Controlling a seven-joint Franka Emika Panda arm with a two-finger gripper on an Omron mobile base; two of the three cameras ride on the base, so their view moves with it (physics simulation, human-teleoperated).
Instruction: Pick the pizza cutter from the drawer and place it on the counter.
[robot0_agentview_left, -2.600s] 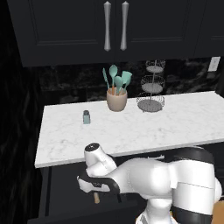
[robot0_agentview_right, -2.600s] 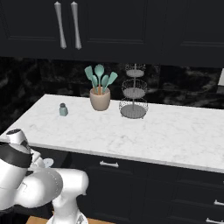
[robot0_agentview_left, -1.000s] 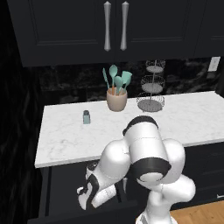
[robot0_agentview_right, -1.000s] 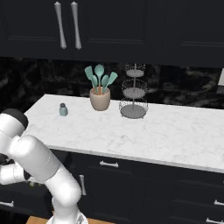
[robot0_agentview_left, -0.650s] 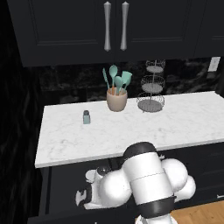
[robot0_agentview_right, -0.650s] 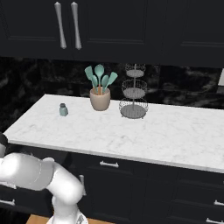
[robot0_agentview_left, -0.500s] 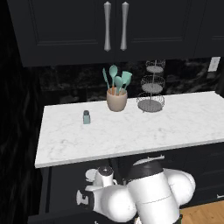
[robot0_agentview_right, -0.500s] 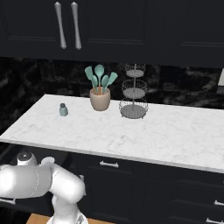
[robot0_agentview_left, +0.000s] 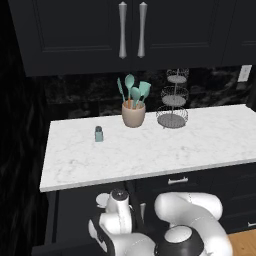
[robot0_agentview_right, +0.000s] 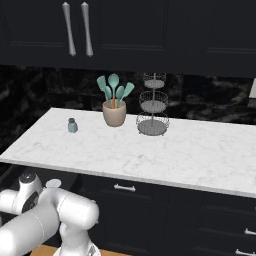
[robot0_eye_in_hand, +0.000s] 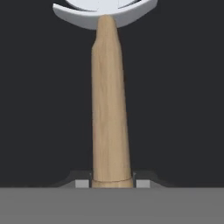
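Fingertips (robot0_eye_in_hand: 82, 183) of the gripper (robot0_eye_in_hand: 112, 183) sit at the bottom centre of the hand view, clenched against both sides of the pizza cutter (robot0_eye_in_hand: 109, 109) handle's butt end. Its tan handle runs up the middle of the frame to the pale wheel at the top edge, over the drawer (robot0_eye_in_hand: 43, 109) and its dark interior. The middle of the left base view holds the counter (robot0_agentview_left: 150, 150), with a teal shaker (robot0_agentview_left: 99, 133) at its left.
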